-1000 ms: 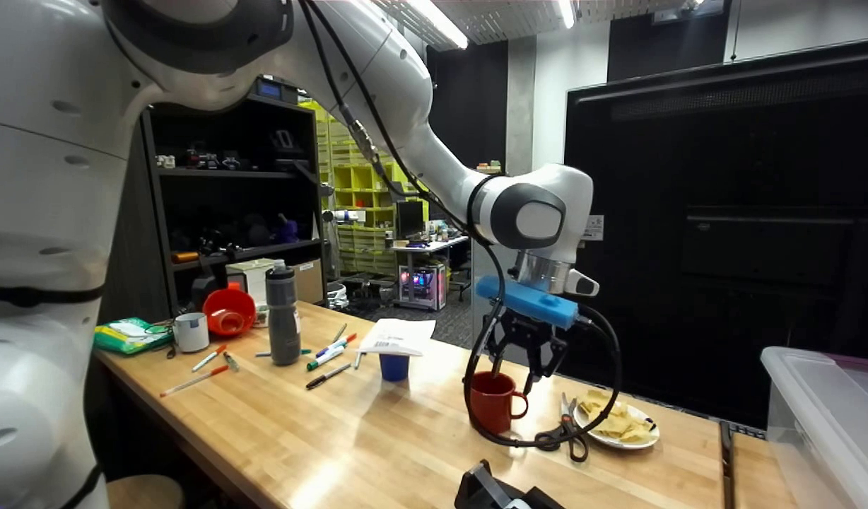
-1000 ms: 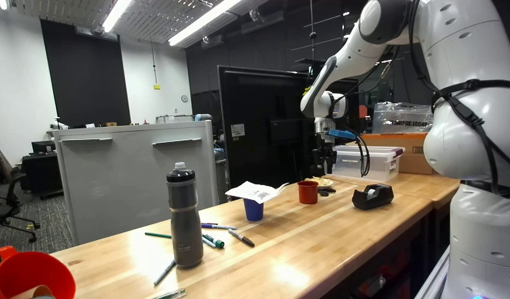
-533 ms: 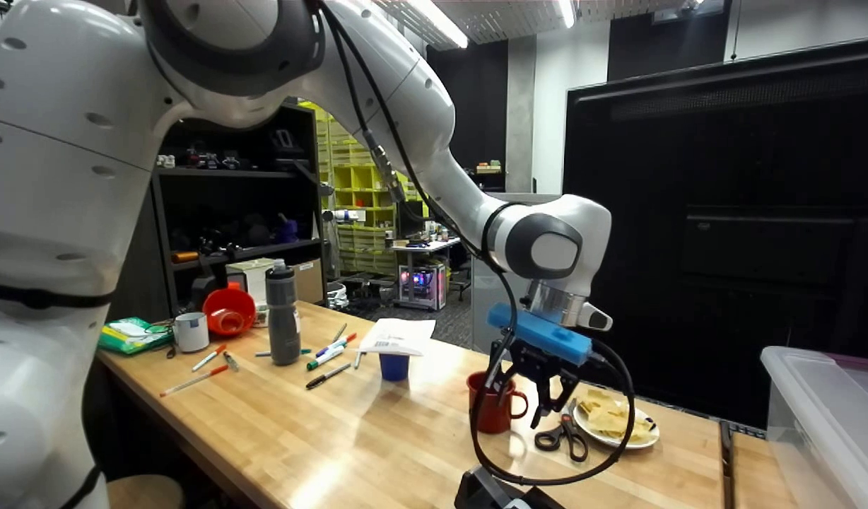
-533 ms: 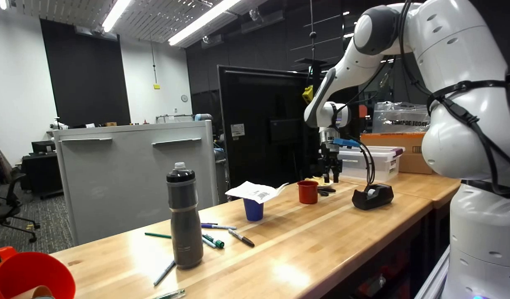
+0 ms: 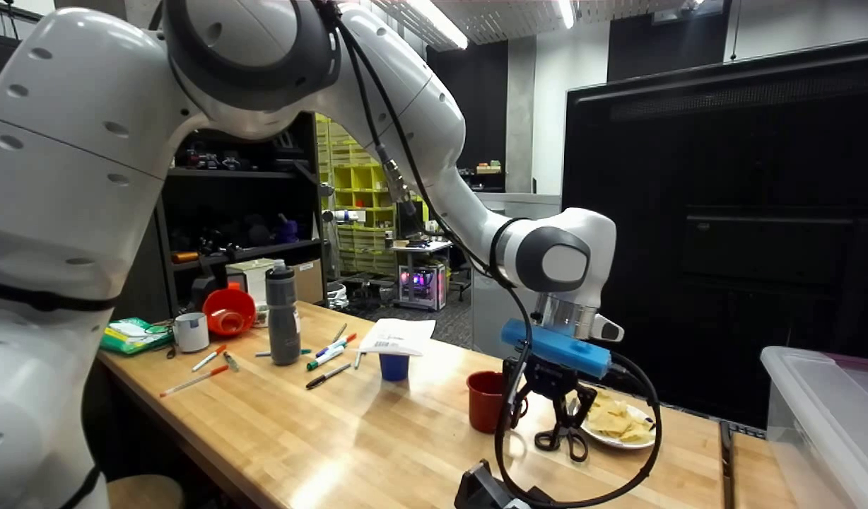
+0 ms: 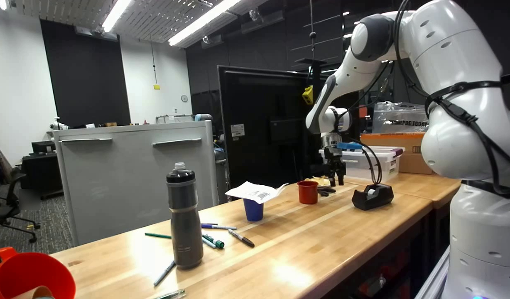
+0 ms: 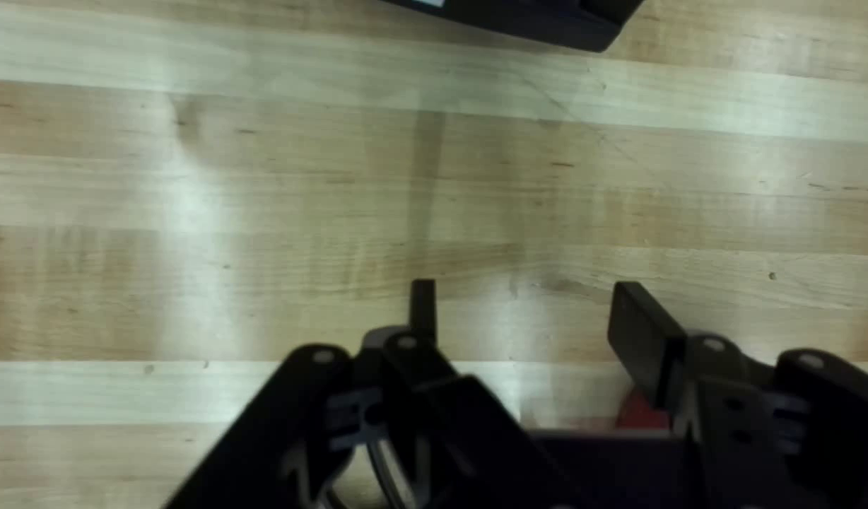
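Fingers point(image 7: 646, 346) of the black two-fingered gripper point(image 7: 524, 304) stand wide apart with nothing held between them; hanging above the pale wooden worktop point(image 5: 406, 452), they appear to touch nothing. Nearest are the red cylindrical mug point(image 5: 485, 403) and the black-handled scissors point(image 6: 327, 189), both toward the far edge; the mug stands upright on its own base, so needs no support. Beside the scissors, near that same edge, a round white plate point(image 5: 618, 444) bears yellow chips point(image 5: 613, 418). A printed white paper packet point(image 5: 399, 336) lies across the blue tapered cup point(image 5: 394, 368), which evidently props it up. Toward the robot-side edge, a black plastic tape dispenser point(image 6: 372, 198) sits apparently close under the black looped cable point(image 5: 658, 431), a likely snag. Coloured pens point(image 5: 326, 357) lie scattered around the upright dark grey bottle point(image 6: 186, 228).
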You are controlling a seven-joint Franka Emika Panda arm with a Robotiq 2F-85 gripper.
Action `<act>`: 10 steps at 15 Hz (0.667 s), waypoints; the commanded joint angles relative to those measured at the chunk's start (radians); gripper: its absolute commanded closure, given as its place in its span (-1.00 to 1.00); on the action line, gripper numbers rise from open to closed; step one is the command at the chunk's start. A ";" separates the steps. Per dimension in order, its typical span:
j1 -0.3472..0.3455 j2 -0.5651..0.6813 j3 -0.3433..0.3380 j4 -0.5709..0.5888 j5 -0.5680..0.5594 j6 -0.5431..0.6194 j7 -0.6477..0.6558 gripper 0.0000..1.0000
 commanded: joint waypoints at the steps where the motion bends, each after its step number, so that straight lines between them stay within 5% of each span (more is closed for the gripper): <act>1: -0.013 0.001 -0.001 0.013 -0.038 0.017 -0.012 -0.30; 10: -0.027 0.030 0.007 0.048 -0.028 0.098 -0.006 -0.24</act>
